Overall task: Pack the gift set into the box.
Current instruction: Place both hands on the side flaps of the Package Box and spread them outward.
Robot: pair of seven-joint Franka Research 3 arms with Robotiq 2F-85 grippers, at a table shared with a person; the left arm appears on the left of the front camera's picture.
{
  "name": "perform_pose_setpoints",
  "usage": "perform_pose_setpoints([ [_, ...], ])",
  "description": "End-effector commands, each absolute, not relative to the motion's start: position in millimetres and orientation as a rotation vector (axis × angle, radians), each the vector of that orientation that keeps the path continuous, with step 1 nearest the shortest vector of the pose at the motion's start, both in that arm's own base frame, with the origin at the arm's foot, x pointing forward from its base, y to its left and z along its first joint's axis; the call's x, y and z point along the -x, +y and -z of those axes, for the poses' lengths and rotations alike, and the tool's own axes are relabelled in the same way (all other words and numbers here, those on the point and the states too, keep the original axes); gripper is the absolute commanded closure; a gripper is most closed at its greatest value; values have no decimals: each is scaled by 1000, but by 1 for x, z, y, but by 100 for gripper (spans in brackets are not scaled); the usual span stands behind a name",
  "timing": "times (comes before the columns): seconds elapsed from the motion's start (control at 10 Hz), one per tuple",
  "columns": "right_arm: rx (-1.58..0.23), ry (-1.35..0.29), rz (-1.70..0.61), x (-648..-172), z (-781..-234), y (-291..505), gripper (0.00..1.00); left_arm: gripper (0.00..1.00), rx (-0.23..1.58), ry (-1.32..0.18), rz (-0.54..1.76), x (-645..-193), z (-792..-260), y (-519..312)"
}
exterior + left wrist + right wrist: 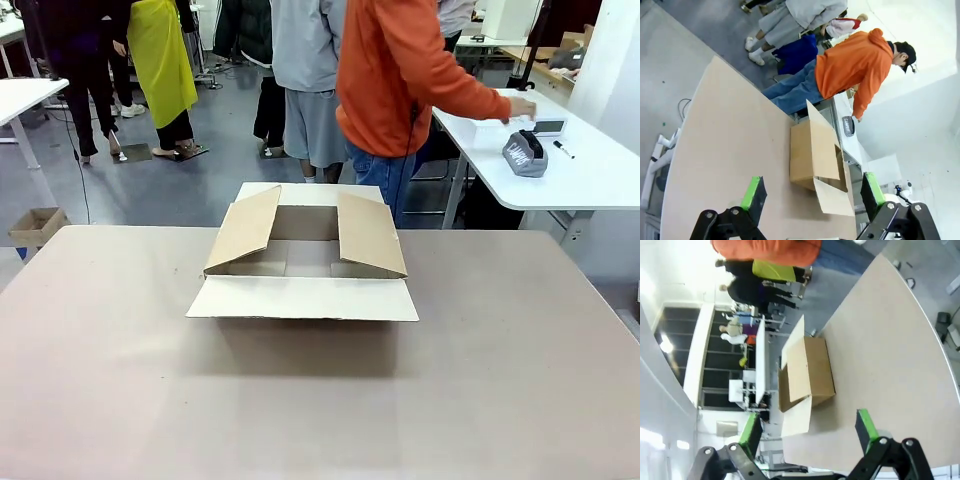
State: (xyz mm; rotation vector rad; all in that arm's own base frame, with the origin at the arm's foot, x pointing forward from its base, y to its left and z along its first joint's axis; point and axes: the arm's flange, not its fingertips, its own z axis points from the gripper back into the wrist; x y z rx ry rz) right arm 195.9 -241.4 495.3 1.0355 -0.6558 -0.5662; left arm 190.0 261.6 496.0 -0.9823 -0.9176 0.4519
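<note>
The box (300, 298) is a large brown carton standing open in the middle of the tan table (120, 380), its four flaps spread. A light blue-grey pouch (525, 153) of the gift set lies on a white side table (600, 170) at the far right, beside a pale tray (490, 132). A person in an orange top has a hand (522, 108) over them. In the left wrist view my left gripper (812, 192) is open above the table, with the box (812, 155) and pouch (848, 125) beyond. My right gripper (808, 427) is open too, facing the box (810, 372).
A much smaller brown carton (35, 225) sits on the floor at the far left. A black pen (563, 149) lies on the side table. Several people stand behind the far edge. Bare tabletop surrounds the box on all sides.
</note>
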Motion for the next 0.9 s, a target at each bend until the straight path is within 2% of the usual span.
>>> perform_pose_setpoints([
  [0.0, -965, -653, 459, -199, -512, -222, 0, 0, 989, -949, -396, -201, -527, 243],
  [0.4, -952, -618, 481, -205, -511, -215, 0, 0, 980, -936, -404, -203, -526, 242],
  [0.6, -795, -611, 293, -237, -542, -140, 0, 0, 905, -835, -140, -275, -583, 210],
  [0.8, -653, -588, 128, -280, -548, -35, 0, 0, 868, -663, 118, -376, -620, 158],
])
